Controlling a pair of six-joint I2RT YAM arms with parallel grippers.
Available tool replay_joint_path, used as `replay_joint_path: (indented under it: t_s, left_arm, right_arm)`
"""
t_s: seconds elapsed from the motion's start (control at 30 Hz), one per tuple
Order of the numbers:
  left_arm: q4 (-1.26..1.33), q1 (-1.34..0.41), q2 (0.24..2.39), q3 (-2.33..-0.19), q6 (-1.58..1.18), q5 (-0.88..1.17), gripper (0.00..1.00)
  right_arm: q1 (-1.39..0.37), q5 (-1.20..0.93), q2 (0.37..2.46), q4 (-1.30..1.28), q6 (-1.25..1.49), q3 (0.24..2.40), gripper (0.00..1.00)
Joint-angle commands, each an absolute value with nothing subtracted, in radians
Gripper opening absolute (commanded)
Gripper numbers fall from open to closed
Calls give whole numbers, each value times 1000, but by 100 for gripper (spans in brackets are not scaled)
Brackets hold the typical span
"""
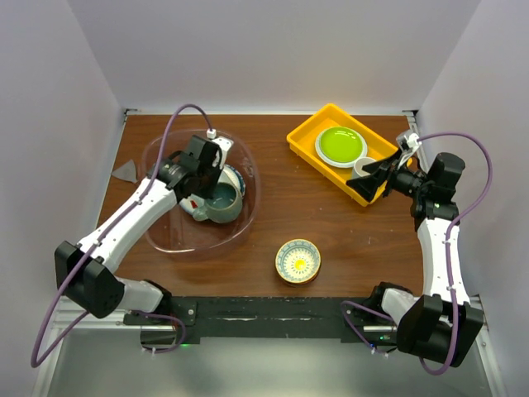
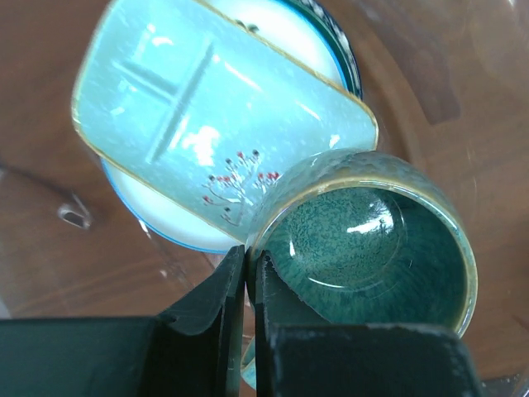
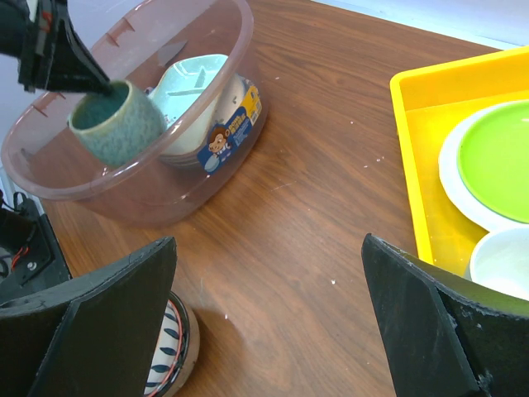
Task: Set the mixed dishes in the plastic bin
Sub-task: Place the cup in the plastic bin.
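The left fingers [image 2: 216, 298] are pinching the teal mug [image 1: 220, 203] by its rim over the plastic bin [image 1: 186, 240], left of the top view. Releasing it looks to be next. The right fingers [image 3: 99, 322] are standing spread, and a small patterned bowl [image 1: 297, 260] is sitting on the worktop [image 1: 331, 223].

Bright, even light; blurry wrist close-ups.

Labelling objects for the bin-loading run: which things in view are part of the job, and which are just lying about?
Job:
- teal glazed ceramic mug, gripped by the left hand
- pale mint squarish dish
- small round patterned bowl, not yet binned
- large clear pinkish plastic bin

Lying about:
- yellow rectangular plastic tray
- round lime-green plate
- small plain white cup
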State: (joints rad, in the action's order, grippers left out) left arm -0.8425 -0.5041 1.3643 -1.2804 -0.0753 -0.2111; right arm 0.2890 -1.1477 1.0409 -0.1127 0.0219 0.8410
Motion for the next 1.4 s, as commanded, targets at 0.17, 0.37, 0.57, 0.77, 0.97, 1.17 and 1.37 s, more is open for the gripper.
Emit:
replay_joint_path:
  t_s: [0.17, 0.37, 0.57, 0.77, 0.97, 1.17, 1.37]
  left_arm:
    - [-753, -497, 1295, -1207, -115, -86, 0]
    - [-739, -512, 1310, -1158, -123, -63, 0]
    - [-745, -541, 1304, -1157, -130, -58, 0]
    - [-756, -549, 1278, -1155, -132, -49, 0]
    - [-742, -558, 1305, -1124, -133, -49, 0]
    - [-716, -564, 1331, -1088, -140, -54, 0]
    - [-680, -568, 1353, -1049, -144, -71, 0]
  right_arm:
    - [293, -1170, 1045, -106, 6, 881, 98]
    - [295, -1170, 1046, -107, 6, 880, 98]
    - [293, -1170, 1046, -107, 5, 881, 98]
    - [295, -1172, 1048, -107, 5, 881, 98]
    - [293, -1170, 1048, -107, 6, 881, 98]
    - [293, -1172, 1046, -109, 6, 882, 98]
    - [293, -1172, 1049, -109, 6, 882, 98]
